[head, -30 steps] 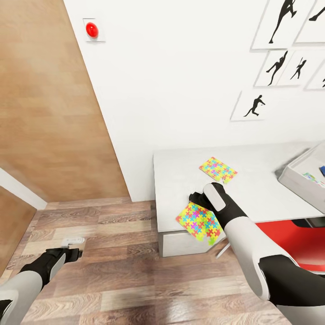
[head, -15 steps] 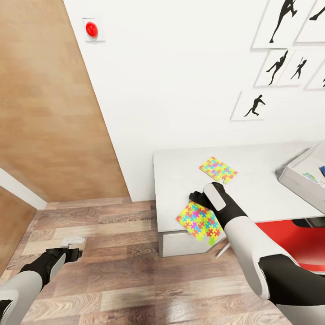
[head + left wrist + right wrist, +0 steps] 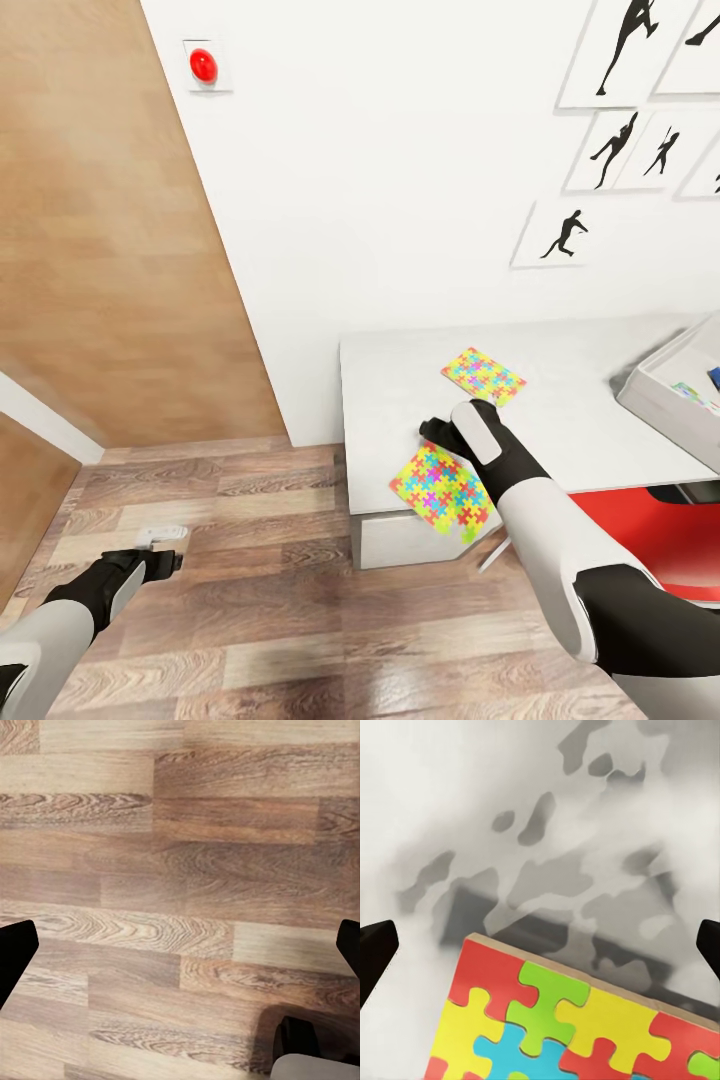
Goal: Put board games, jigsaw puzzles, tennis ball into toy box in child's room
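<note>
The right gripper point(image 3: 432, 432), fingers spread wide and holding nothing, hangs right over the near puzzle point(image 3: 443, 490) on the table point(image 3: 580, 410), whose edge sticks out toward the robot.

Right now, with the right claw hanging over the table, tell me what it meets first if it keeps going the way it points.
Probably the white table top, just past the near jigsaw puzzle's edge; depth is unclear.

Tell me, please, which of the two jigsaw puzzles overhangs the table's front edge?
The nearer jigsaw puzzle, just below the right gripper; the other jigsaw puzzle lies fully on the table, farther back.
</note>
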{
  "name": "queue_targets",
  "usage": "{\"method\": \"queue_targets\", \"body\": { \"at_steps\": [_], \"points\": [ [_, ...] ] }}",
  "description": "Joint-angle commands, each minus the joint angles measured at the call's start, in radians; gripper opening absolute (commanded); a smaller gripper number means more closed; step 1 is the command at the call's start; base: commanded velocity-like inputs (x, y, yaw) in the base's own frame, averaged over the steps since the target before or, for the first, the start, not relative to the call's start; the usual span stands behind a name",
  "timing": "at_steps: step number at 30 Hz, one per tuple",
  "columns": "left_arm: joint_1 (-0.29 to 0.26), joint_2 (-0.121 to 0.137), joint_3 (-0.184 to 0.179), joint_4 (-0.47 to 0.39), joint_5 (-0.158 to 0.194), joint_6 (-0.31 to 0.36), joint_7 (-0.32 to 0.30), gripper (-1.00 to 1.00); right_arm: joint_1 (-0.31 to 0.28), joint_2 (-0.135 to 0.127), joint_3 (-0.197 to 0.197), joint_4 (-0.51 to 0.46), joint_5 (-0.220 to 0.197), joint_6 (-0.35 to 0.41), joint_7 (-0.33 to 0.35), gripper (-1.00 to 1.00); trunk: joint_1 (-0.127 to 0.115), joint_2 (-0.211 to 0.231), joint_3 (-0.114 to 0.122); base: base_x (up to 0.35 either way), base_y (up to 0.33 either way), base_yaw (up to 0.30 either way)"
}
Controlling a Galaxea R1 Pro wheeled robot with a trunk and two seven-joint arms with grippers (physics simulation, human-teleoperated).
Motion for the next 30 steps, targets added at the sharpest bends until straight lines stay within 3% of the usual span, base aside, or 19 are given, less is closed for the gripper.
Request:
{"method": "queue_targets", "body": {
  "at_steps": [1,15,30],
  "points": [
    [0.000,-0.001,0.007,-0.002,-0.001,0.006,0.000,1.00,-0.001,-0.001,0.004,-0.002,-0.010,0.001,-0.010,1.00,0.001,-0.002,-0.002,0.000,0.000,0.000],
    [0.000,-0.001,0.007,-0.002,-0.001,0.006,0.000,1.00,-0.002,-0.001,0.002,-0.007,-0.010,0.003,-0.013,1.00,0.001,-0.002,0.001,0.000,0.000,-0.003],
    [0.000,-0.001,0.007,-0.002,-0.001,0.006,0.000,1.00,-0.004,-0.001,0.001,-0.042,-0.010,0.008,-0.019,1.00,0.001,-0.002,0.023,0.000,0.000,-0.077]
  ]
}}
